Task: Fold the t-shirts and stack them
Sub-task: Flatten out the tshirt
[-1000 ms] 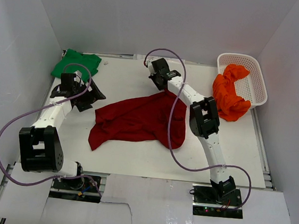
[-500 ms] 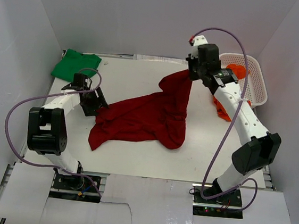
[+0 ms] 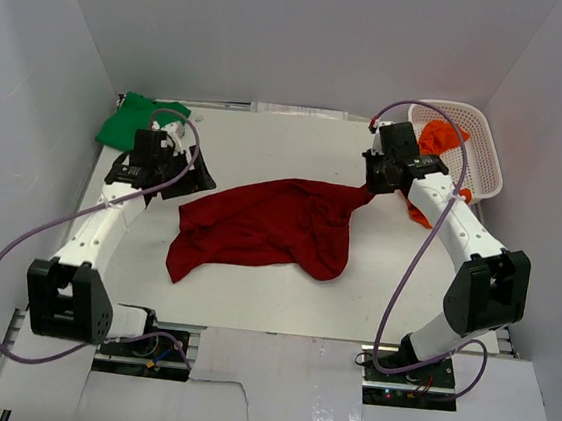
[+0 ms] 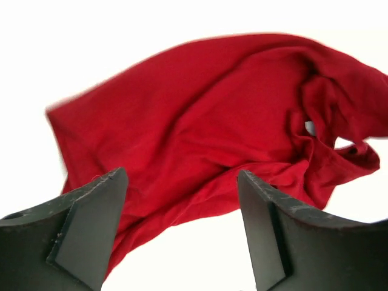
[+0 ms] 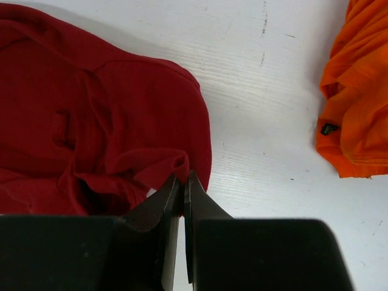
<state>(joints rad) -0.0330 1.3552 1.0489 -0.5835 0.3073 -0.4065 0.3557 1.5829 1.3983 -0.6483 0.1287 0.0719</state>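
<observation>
The dark red t-shirt [image 3: 269,224] is lying crumpled across the middle of the white counter [image 3: 251,303], spreading from the left arm's side toward the right. Its far right corner is stretching out in a narrow tongue to the right tool [image 3: 369,186].

In the right wrist view, the right tool [image 5: 183,177] is standing with its two fingers [image 5: 165,203] pressed together, and a small fold of the dark red t-shirt [image 5: 91,133] is bunching right at their tips, so the tool is pinching the cloth at its edge. To the right of that tool, the orange t-shirt [image 5: 357,91] is resting on the counter, well apart from the red cloth.

The left tool [image 3: 192,173] is hovering over the left edge of the red shirt. In the left wrist view, the left tool [image 4: 180,176] is holding its fingers [image 4: 91,224] wide apart with nothing between them, and the dark red t-shirt [image 4: 200,115] is lying beyond them in loose folds.

The bright green t-shirt [image 3: 134,125] is sitting at the far left corner of the counter, just behind the left arm. At the far right corner, the orange t-shirt [image 3: 437,139] is spilling out of a white lattice basket [image 3: 486,157] and down onto the counter, partly hidden behind the right arm.
</observation>
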